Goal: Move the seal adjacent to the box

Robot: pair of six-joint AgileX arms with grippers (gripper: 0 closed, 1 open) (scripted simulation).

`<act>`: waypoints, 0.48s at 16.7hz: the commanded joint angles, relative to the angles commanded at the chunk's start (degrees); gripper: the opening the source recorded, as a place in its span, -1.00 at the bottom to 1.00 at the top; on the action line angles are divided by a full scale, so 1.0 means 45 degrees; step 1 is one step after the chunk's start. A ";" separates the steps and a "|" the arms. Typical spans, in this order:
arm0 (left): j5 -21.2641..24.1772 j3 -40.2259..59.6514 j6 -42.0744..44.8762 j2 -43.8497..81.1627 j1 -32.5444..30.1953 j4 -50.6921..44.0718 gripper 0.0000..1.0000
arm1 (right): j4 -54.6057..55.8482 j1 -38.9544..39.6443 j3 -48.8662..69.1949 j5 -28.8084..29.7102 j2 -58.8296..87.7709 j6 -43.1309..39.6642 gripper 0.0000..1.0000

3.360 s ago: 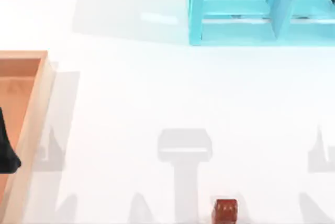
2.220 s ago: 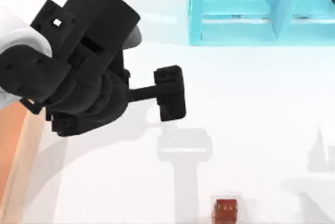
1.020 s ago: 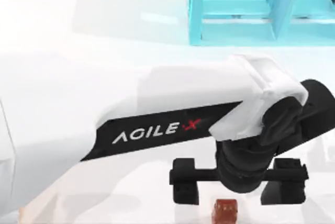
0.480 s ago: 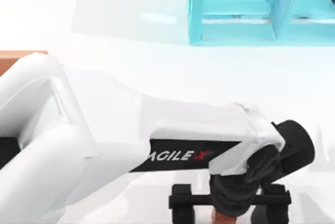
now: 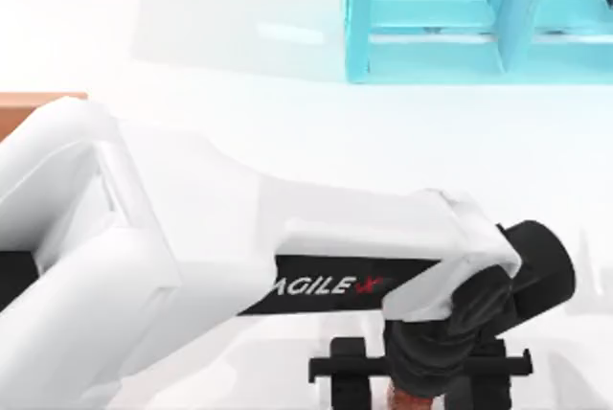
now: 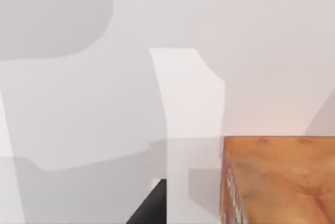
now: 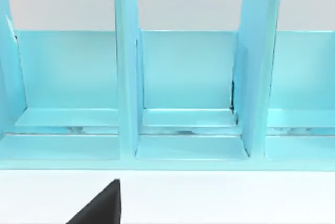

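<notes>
Left gripper low at table's near edge, right of centre, straddling seal. Fingers look parted either side of block; closure hidden under wrist, so grip state cannot tell. Seal on table, mostly covered, sliver of red-brown visible; wrist view shows its top close. Risk: block small, off-centre squeeze could pinch corner and twist it, or nudge it off near edge. Box far left, well apart, largely hidden behind arm. Shelf unit at back. Right arm parked, facing shelf.
</notes>
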 joint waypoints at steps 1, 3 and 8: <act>0.0000 0.0000 0.0000 0.0000 0.0000 0.0000 -0.06 | 0.0000 0.0000 0.0000 0.0000 0.0000 0.0000 1.00; 0.0000 0.0000 0.0000 0.0000 0.0000 0.0000 -0.36 | 0.0000 0.0000 0.0000 0.0000 0.0000 0.0000 1.00; 0.0000 0.0000 0.0000 0.0000 0.0000 0.0000 -1.00 | 0.0000 0.0000 0.0000 0.0000 0.0000 0.0000 1.00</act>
